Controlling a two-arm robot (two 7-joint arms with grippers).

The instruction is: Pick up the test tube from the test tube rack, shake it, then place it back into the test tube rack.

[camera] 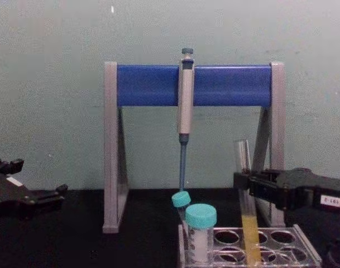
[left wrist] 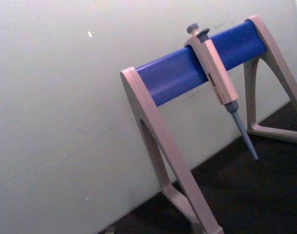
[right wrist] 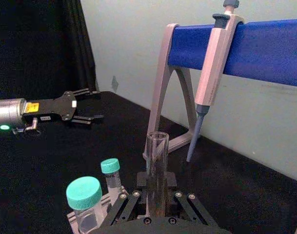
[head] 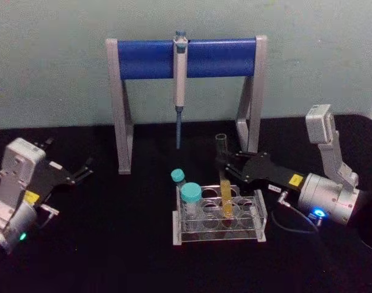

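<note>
Pale green wall [head: 51, 61] backs a black table [head: 112, 262]. All positions below are given relative to the test tube rack [head: 256, 231].

1. Pipette stand [head: 149, 58]: stands behind the rack. A pipette [head: 181, 73] hangs from its blue bar, tip down, behind the rack's left half.
2. Left gripper [head: 82, 171]: parked well to the left of the rack, fingers spread, holding nothing.
3. Right gripper [head: 223, 163]: reaches in from the right, above the rack's rear edge. Its fingers are pressed onto the test tube [head: 225, 196], pinching the clear glass above the liquid line.
4. Test tube: upright, with its lower end seated in a hole right of the rack's centre. Yellow liquid fills the lower part. The mouth is open, with no cap.
5. Two teal-capped tubes [head: 190, 195]: occupy the rack's left side, near the test tube but not touching it.

Judged hazards:
- An off-vertical lift would bind the glass against the hole rim and drag or tip the rack.
- Vigorous shaking would throw liquid from the uncapped mouth.
- A light grip would let the smooth glass slide, and a hard one could crack it.
- A wide swing rearward could strike the stand's right leg or the pipette tip.
</note>
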